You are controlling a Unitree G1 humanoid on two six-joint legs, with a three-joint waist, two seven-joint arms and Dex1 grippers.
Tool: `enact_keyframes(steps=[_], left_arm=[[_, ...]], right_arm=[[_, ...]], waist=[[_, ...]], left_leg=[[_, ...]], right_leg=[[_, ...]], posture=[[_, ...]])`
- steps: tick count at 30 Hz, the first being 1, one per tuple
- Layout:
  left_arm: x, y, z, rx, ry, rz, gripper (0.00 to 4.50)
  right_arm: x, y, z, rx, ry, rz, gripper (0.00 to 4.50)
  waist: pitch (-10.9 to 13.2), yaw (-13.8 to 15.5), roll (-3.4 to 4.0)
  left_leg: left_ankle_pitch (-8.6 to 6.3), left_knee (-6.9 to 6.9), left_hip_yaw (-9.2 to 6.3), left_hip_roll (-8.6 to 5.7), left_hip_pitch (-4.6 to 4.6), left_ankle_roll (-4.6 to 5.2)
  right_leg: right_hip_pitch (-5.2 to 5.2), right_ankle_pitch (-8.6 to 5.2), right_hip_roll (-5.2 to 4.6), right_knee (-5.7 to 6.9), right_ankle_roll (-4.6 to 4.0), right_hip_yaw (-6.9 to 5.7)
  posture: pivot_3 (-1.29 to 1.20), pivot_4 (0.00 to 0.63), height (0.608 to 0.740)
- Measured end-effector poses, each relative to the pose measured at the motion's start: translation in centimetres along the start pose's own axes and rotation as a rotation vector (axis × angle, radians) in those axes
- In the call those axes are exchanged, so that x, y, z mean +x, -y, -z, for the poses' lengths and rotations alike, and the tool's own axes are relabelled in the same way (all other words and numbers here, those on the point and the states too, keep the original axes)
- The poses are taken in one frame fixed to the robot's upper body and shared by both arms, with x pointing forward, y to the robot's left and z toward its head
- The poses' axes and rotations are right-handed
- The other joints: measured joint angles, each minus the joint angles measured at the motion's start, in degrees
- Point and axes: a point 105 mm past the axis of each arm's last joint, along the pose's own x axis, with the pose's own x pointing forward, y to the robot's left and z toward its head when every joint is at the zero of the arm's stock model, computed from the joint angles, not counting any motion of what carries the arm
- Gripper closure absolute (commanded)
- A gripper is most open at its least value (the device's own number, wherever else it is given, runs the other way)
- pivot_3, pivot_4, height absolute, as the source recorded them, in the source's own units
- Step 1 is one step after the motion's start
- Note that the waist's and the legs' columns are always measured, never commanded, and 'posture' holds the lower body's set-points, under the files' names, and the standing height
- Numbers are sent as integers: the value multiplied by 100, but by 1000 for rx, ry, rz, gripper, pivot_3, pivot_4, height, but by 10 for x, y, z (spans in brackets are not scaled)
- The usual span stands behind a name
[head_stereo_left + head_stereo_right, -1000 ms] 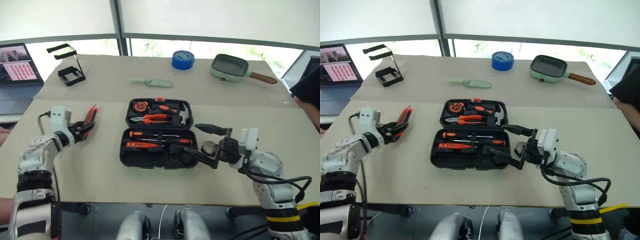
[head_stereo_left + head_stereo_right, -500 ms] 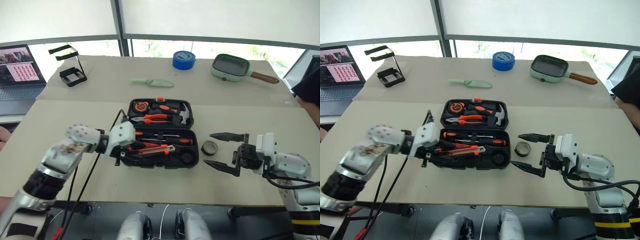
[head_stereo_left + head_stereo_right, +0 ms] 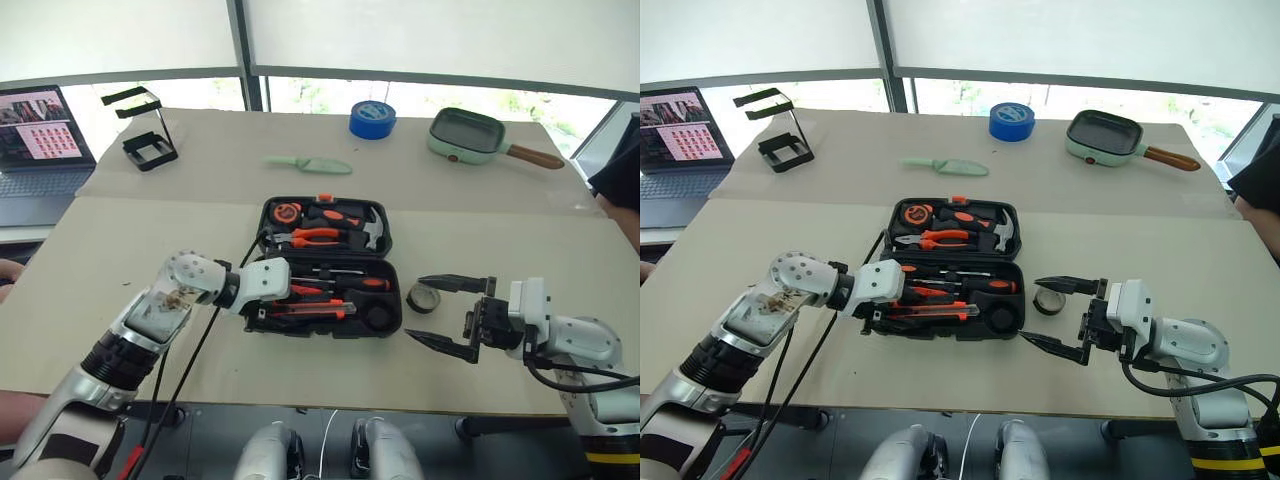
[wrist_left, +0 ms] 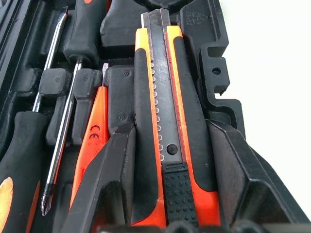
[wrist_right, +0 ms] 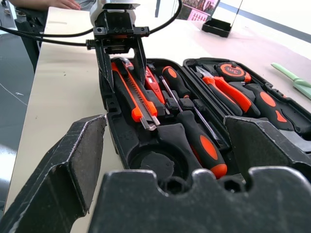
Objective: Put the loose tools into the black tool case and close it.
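The black tool case lies open in the middle of the table. Pliers, a hammer and a tape measure fill its far half, and black-and-orange screwdrivers and a slim orange screwdriver lie in the near half. My left gripper reaches in from the left, shut on the orange-and-black utility knife. The knife lies along the case's front slot. The small dark tape roll rests on the table just off the case's right end. My right gripper hovers beside the roll, wide open with nothing in it.
A pale green knife, a big blue tape roll and a green pan lie at the back. A black wire stand and a laptop are far left. A person's dark sleeve shows at the right edge.
My left gripper swung right from the table's left side, carrying the utility knife into the case's front half. My right gripper drew back to the right, away from the case.
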Motion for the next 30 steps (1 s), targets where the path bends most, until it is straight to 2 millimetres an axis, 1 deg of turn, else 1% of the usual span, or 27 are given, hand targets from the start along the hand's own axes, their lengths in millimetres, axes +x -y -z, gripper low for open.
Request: enact_keyframes(steps=[5,9,11,12,14,16,19,21,24,26,27,28,29,30], left_arm=[[1,-2,-1,66,-38,-3,2768],[2,-2,-2,84,-38,8,2768],[4,-1,-4,74,-29,16,1763],[5,-1,-4,70,-24,16,1588],[5,-3,-5,65,-12,9,848],[8,-5,-9,56,35,-4,184],[13,-6,-14,39,103,-10,184],[11,-9,-19,13,168,-22,184],[-4,-19,-26,-16,263,-80,184],[-11,-22,-28,-14,285,-97,701],[-12,-22,-28,-9,285,-99,870],[-13,-22,-27,1,284,-99,1253],[-14,-20,-26,6,282,-95,1530],[-13,-17,-23,4,282,-88,1936]], right_arm=[[0,1,0,0,0,10,0],[0,2,0,0,0,21,0],[1,2,0,1,0,19,0],[2,1,1,3,0,15,0],[3,1,2,4,-4,12,0],[3,1,2,3,-7,13,0],[5,3,0,-12,-8,9,0],[5,3,0,-13,-6,10,0],[6,3,2,-4,-3,13,0],[5,4,3,2,-6,17,0],[5,5,4,6,-7,20,0],[6,5,5,9,-4,24,0],[6,6,5,10,1,27,0],[7,7,5,12,4,33,0]], waist=[[0,1,0],[-1,0,1],[-1,6,0],[-1,7,0],[-1,3,1],[-1,3,1],[-1,5,0],[0,8,0],[0,-2,0],[0,-6,0],[0,-6,0],[0,-8,0],[0,-11,0],[0,-13,0]], left_leg=[[-1,0,-1,0,7,2],[-2,0,-2,0,6,3],[-3,0,-2,0,6,5],[-4,1,-2,0,5,8],[-6,1,-1,-1,4,11],[-8,1,0,-2,3,14],[-9,7,0,-3,-4,17],[-10,9,-1,-4,-6,18],[-9,10,-2,-4,-5,18],[-9,9,-2,-4,-2,17],[-9,9,-1,-4,-2,17],[-9,10,-1,-4,-1,16],[-8,10,-1,-4,1,15],[-8,9,-1,-4,4,14]], right_leg=[[6,0,0,0,1,0],[6,-1,-1,0,1,0],[6,-1,-1,0,1,0],[7,-1,-2,0,2,0],[6,-3,-1,-1,4,0],[6,-2,-1,-2,4,-2],[4,1,-3,-4,-1,-6],[5,3,-5,-4,-4,-7],[5,0,-8,-3,0,-7],[7,-2,-8,-2,3,-7],[7,-2,-9,-2,4,-8],[7,-2,-9,-1,5,-9],[7,-2,-9,0,5,-8],[7,-2,-9,2,5,-8]], posture=[[0,150,740],[0,150,740],[0,150,740],[0,150,740],[0,150,740],[0,150,740],[0,150,740],[0,150,740],[0,150,740],[0,150,740],[0,150,740],[0,150,740],[0,150,740],[0,150,740]])
